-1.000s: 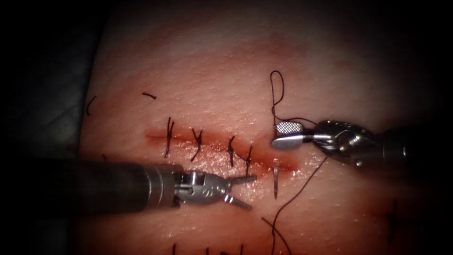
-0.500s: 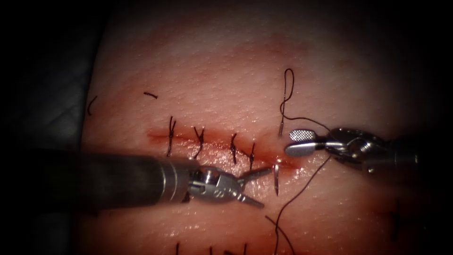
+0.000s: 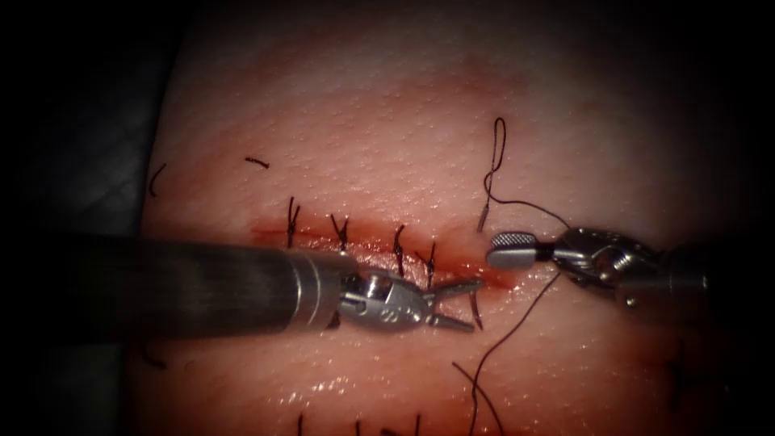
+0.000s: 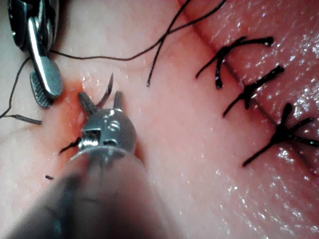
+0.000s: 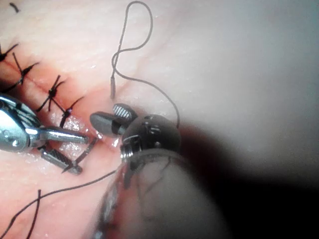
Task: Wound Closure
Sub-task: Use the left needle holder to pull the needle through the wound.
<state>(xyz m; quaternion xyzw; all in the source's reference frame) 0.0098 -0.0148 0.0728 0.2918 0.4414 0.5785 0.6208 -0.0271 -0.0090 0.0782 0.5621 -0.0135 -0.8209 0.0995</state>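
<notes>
**Needle standing in the tissue between the open jaws of the left tool**

The needle (image 3: 475,311) was seen lodged in the tissue (image 3: 387,129) at the right end of the cut (image 3: 379,252), its pointed end rising from the near side of the cut and its swaged tail (image 3: 483,216) showing on the far side. The thread (image 3: 517,323) was trailed from that tail in a thin loop, then down past the right tool. The left tool (image 3: 464,305) was positioned with its jaws spread, one on either side of the exposed needle point, not closed on it. The right tool (image 3: 494,250) was held just right of the cut's end, jaws parted and holding nothing. Four tied stitches (image 3: 343,234) were set along the cut to the left.
</notes>
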